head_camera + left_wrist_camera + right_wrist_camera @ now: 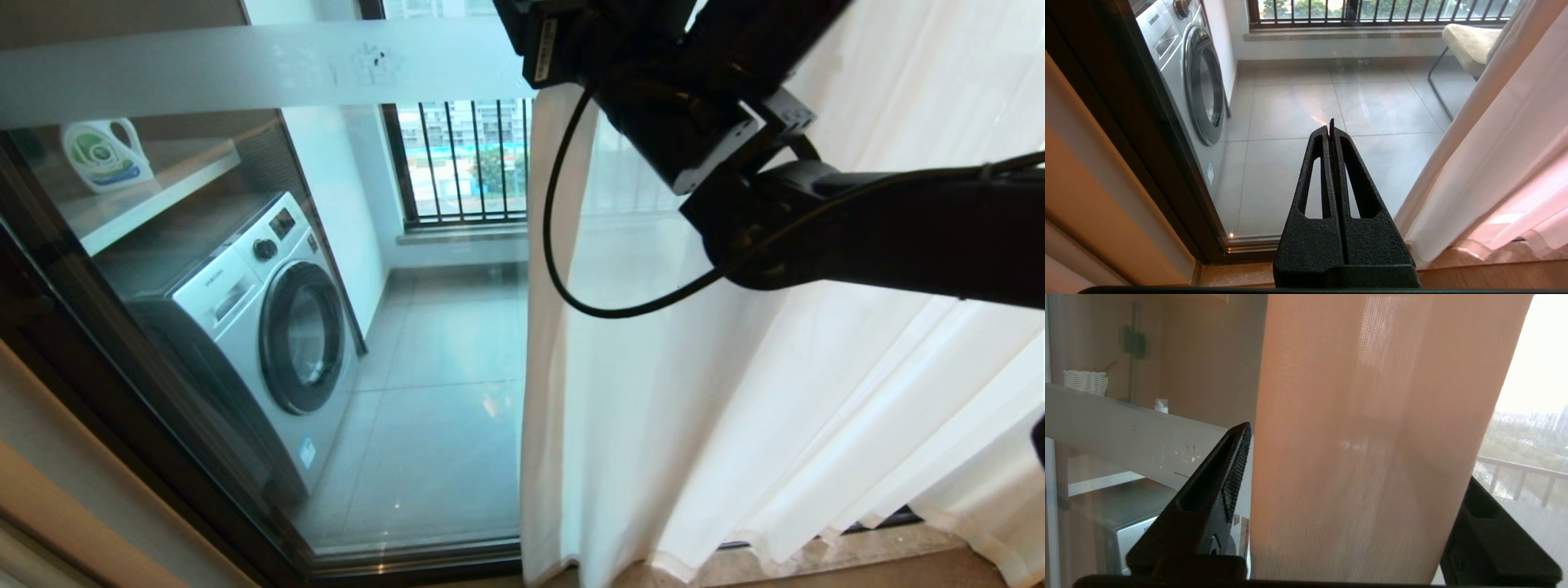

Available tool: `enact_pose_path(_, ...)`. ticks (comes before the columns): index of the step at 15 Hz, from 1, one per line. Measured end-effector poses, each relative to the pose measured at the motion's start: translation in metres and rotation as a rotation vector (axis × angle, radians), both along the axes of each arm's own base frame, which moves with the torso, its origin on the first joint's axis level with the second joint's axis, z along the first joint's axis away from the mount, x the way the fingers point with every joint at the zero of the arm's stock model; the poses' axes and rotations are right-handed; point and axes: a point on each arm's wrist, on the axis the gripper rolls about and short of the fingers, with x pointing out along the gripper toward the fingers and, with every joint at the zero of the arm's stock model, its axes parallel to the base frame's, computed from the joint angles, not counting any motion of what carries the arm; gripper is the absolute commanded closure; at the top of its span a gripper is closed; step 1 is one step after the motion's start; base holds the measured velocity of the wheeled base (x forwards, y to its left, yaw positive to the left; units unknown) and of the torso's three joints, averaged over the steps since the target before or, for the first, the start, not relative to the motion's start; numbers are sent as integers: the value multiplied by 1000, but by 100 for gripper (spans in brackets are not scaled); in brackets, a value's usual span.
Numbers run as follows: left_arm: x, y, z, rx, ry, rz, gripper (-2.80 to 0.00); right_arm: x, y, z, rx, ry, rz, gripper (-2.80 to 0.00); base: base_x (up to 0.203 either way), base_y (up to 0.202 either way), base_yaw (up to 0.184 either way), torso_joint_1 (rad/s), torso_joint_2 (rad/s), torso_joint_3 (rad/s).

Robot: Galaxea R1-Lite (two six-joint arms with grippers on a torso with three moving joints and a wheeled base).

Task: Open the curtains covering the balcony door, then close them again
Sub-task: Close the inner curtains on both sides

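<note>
The curtains (735, 392) were seen drawn partly aside of the balcony door (269, 327): about half the glass was bared, and the sheer panel hung over the other half, its hemmed leading edge falling down the middle of the door to the sill.

The right gripper (1347, 522) was raised high at that leading edge. Its jaws were spread wide, with a fold of the curtains standing between them, close beside one finger (1224, 482) but not pinched. In the head view the arm reached up and its fingers were cut off by the frame top.

The left gripper (1331, 134) was parked low before the door glass, fingers pressed together, nothing held.

Step judged: a grab on the curtain edge was set up but not made. Whether the open pull or the close pull was in hand could not be told from one moment. The next move would call for the jaws to be shut on the hem fold, then a level sideways drag along the door, with the grip kept high so the fabric runs on its track instead of bunching.

Writing: "SAMSUNG" was read on the washing machine (261, 327) behind the door glass. Small characters on the door's frosted band (245, 69) were not legible. The label of the detergent bottle (106, 155) on the shelf behind the glass was not readable.
</note>
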Motion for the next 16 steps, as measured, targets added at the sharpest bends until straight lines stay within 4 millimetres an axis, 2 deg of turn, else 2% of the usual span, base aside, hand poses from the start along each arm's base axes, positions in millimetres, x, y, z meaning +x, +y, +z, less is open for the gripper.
enact_pose_path(7,0,0,0,0,0,0,0,-25,-23,-1,-53,60,-2,-280,0,0,0,0,0,0)
enact_pose_path(16,0,0,0,0,0,0,0,-73,-66,-14,-117,137,-8,-280,0,0,0,0,0,0)
